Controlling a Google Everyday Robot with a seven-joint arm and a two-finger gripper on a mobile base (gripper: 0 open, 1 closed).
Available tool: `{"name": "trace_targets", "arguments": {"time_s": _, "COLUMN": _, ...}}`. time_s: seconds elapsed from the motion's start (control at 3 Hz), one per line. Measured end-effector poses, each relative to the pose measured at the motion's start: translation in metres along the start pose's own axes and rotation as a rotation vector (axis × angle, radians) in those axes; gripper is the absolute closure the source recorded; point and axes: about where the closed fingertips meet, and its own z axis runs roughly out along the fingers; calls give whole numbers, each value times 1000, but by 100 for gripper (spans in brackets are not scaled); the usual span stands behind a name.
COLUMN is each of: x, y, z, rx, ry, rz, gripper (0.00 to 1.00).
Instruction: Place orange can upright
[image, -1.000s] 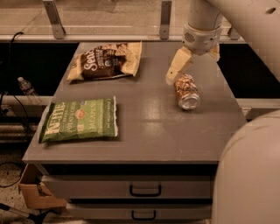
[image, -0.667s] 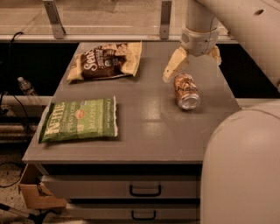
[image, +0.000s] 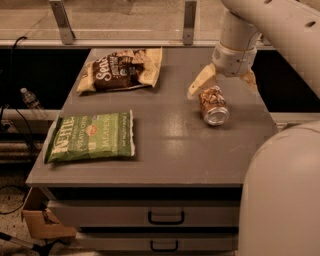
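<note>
The orange can (image: 213, 105) lies on its side on the grey table (image: 170, 155) at the right, its silver end facing the front. My gripper (image: 224, 83) hangs just behind and above the can, open, with one pale finger (image: 201, 82) to the left of the can's far end and the other to the right. The fingers straddle the can's back end but do not hold it.
A brown chip bag (image: 122, 69) lies at the back left. A green chip bag (image: 91, 137) lies at the front left. The table's right edge is close to the can. My white arm and body (image: 280, 195) fill the right side. Drawers sit below the tabletop.
The gripper has moved slightly lower and nearer the can's far end. The can and bags have not moved.
</note>
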Motion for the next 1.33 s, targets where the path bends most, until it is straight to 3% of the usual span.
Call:
{"name": "trace_targets", "arguments": {"time_s": 0.33, "x": 4, "y": 2, "z": 15, "rx": -22, "ry": 41, "rz": 39, "gripper": 18}}
{"name": "trace_targets", "arguments": {"time_s": 0.67, "x": 1, "y": 8, "z": 23, "rx": -21, "ry": 69, "rz": 35, "gripper": 41}}
{"name": "trace_targets", "arguments": {"time_s": 1.0, "x": -3, "y": 15, "z": 25, "rx": -8, "ry": 77, "rz": 10, "gripper": 64}}
{"name": "trace_targets", "arguments": {"time_s": 1.33, "x": -9, "y": 25, "z": 18, "rx": -7, "ry": 38, "rz": -61, "gripper": 87}}
